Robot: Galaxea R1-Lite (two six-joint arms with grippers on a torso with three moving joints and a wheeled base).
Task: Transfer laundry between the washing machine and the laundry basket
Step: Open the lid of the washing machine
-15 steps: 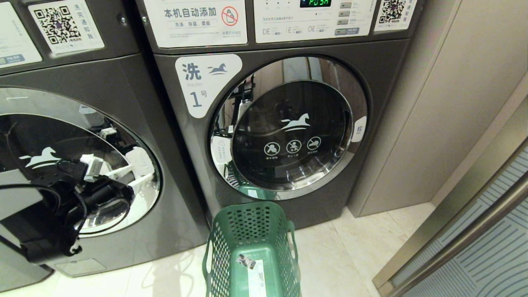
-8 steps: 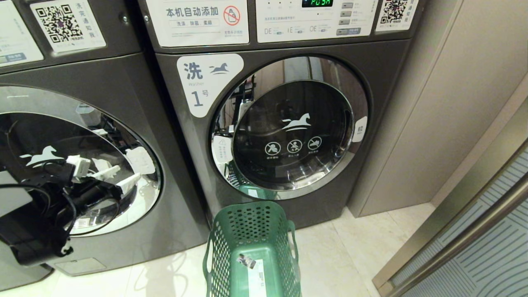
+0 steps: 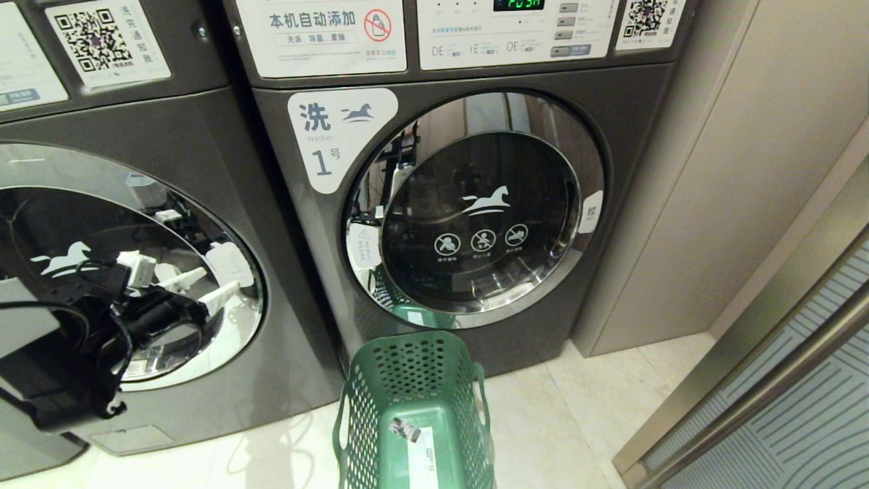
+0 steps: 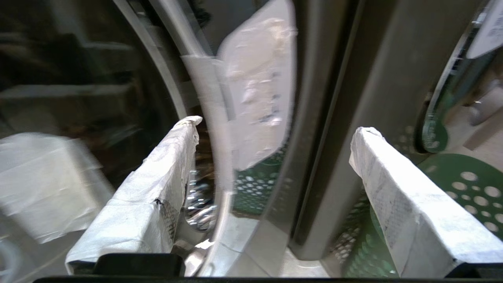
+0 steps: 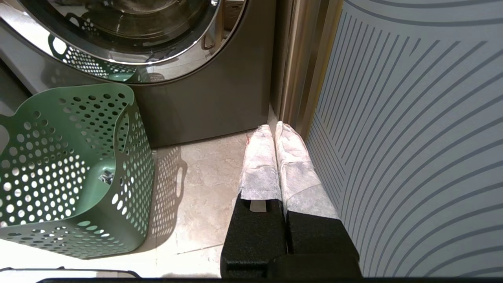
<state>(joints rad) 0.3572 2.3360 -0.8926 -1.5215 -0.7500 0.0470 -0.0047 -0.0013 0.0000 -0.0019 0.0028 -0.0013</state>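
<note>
The washing machine (image 3: pixel 204 156) stands at the left of the head view with its round chrome-rimmed door (image 3: pixel 41 204) shut. My left gripper (image 3: pixel 201 288) is open in front of the door's right edge. In the left wrist view its white-wrapped fingers (image 4: pixel 157 188) straddle the chrome rim and the white pull tab (image 4: pixel 255 90) without touching them. The green laundry basket (image 3: pixel 414 401) sits on the floor before the neighbouring machine, holding only a white sticker and a small grey-and-black patterned piece. No laundry shows in any view. My right gripper (image 5: pixel 275 127) is shut and empty, low by the floor beside a striped panel.
A second grey machine labelled 1 (image 3: pixel 475 204) stands right of the first, door shut, with the basket (image 5: pixel 70 177) against its base. A beige wall panel (image 3: pixel 733 170) and a striped glass door with a metal bar (image 3: pixel 781 380) close off the right. Pale tile floor (image 3: pixel 557 421) lies between them.
My left gripper drifted a little to the left across the door, then came partway back. It stayed open. Basket and doors have not moved.
</note>
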